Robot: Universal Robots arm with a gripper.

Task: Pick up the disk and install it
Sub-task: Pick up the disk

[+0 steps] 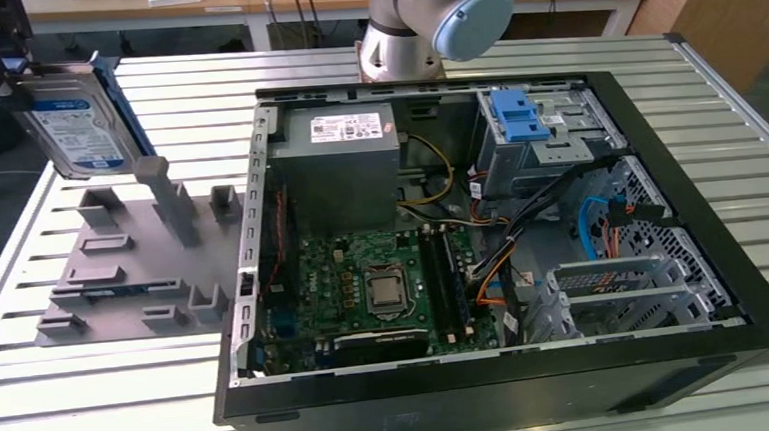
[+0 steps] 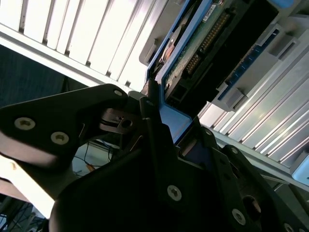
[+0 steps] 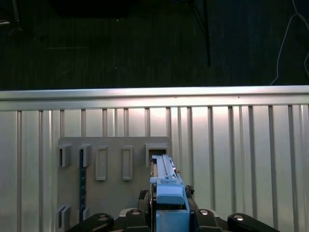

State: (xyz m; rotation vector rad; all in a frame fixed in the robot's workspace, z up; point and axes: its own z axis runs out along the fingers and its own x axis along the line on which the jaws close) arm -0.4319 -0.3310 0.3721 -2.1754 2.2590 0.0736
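- Pincer (image 3: 166,218) is clamped on the disk (image 1: 69,123); in both wrist views the dark fingers (image 2: 150,121) sit on either side of the blue carrier.
- In the exterior view the disk hangs on edge near the frame's upper left corner. Its blue-and-white label faces the camera and the blue carrier rail runs down the side toward the exterior view's right.
- The disk is in the air over the grey fixture plate (image 1: 122,292), close above the plate's tall post (image 1: 170,204). I can't tell whether it touches that post.
- In the first wrist view the disk is seen edge-on, with 1 empty slot holder (image 3: 157,152) of the plate just past its far end.
- In the second wrist view the disk's green circuit-board side (image 2: 207,41) shows, with the blue frame around it.
- The plate lies flat on the slatted metal counter (image 1: 115,397).
- An open PC case (image 1: 502,389) lies on the counter just beside the plate, on the exterior view's right.
- Inside the case are a grey drive cage with a blue latch (image 1: 529,121), a power supply box (image 1: 342,168) and a motherboard (image 1: 376,286).
- The disk is well apart from the drive cage, which sits on the far side of the case.
- The arm's base (image 1: 420,18) stands behind the case.
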